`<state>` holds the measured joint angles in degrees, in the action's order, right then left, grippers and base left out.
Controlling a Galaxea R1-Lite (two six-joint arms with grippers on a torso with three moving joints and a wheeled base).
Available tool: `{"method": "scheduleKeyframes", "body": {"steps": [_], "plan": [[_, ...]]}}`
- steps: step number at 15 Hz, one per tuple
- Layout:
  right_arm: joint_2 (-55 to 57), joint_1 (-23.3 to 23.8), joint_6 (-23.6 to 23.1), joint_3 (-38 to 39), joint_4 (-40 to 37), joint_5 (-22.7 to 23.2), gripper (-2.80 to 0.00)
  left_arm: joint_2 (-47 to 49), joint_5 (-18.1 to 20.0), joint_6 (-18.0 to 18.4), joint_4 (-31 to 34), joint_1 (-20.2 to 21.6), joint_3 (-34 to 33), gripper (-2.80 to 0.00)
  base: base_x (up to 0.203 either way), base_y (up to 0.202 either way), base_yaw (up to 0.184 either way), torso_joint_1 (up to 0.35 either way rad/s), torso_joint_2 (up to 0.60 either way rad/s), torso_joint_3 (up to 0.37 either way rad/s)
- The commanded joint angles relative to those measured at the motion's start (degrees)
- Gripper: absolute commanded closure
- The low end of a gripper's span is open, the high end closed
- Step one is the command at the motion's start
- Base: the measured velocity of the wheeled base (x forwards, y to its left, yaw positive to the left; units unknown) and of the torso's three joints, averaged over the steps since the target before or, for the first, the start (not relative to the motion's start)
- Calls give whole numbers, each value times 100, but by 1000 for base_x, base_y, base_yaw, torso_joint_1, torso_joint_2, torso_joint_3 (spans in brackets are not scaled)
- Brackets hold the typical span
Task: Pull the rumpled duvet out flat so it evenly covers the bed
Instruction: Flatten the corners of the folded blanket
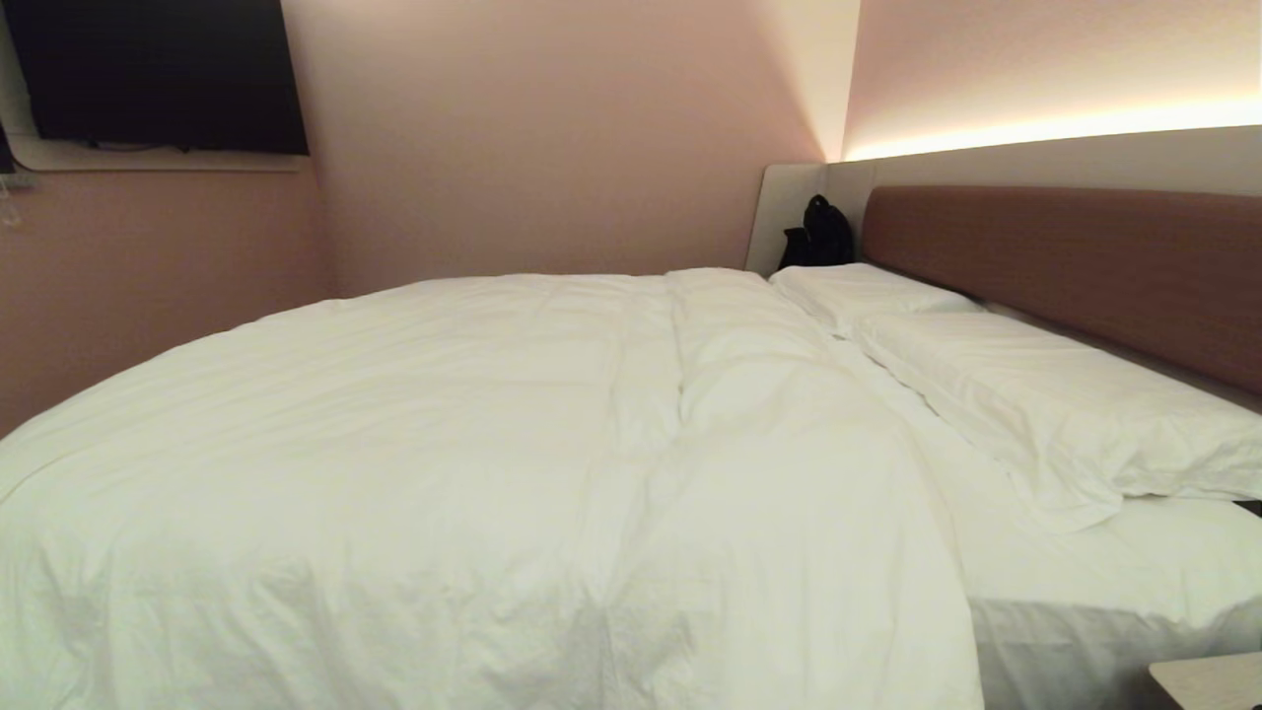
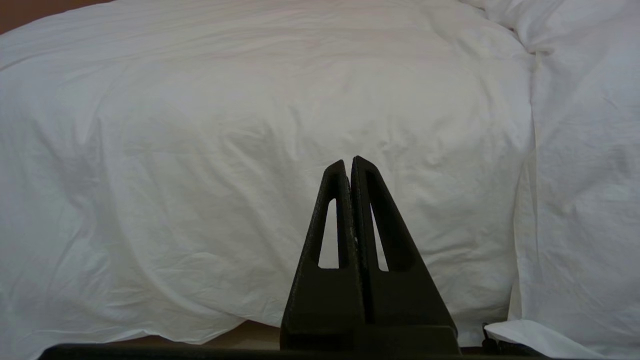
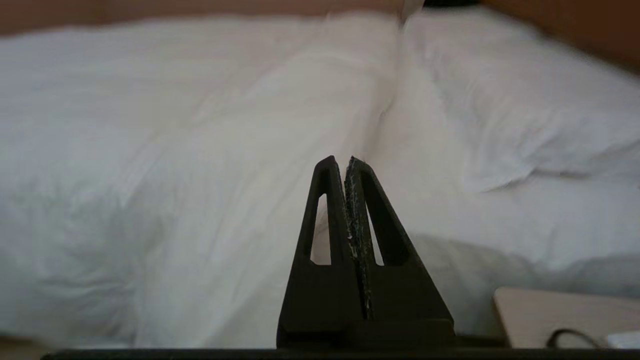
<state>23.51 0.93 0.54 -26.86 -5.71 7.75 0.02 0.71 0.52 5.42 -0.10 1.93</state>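
duvet (image 2: 260, 150) ahead of left tool (image 2: 348, 162) — apart

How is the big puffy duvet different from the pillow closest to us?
The duvet is far bigger, covering most of the bed and hanging over its near edge; the near pillow only lies along the headboard. The duvet has a long fold ridge running down it; the pillow lies flat with small wrinkles. Both are white, soft and crumpled.
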Motion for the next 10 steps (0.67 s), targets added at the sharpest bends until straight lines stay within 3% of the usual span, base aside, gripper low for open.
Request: {"method": "scheduleKeyframes", "body": {"steps": [1, 7, 10], "plan": [[2322, 14, 258, -272, 461, 247, 0, -2, 0, 0, 2, 1, 1, 0, 0, 0, 0, 0, 0, 0], [6558, 162, 396, -597, 2297, 463, 0, -2, 0, 0, 2, 1, 1, 0, 0, 0, 0, 0, 0, 0], [7536, 302, 78, -734, 3016, 558, 0, -2, 0, 0, 2, 1, 1, 0, 0, 0, 0, 0, 0, 0]]}}
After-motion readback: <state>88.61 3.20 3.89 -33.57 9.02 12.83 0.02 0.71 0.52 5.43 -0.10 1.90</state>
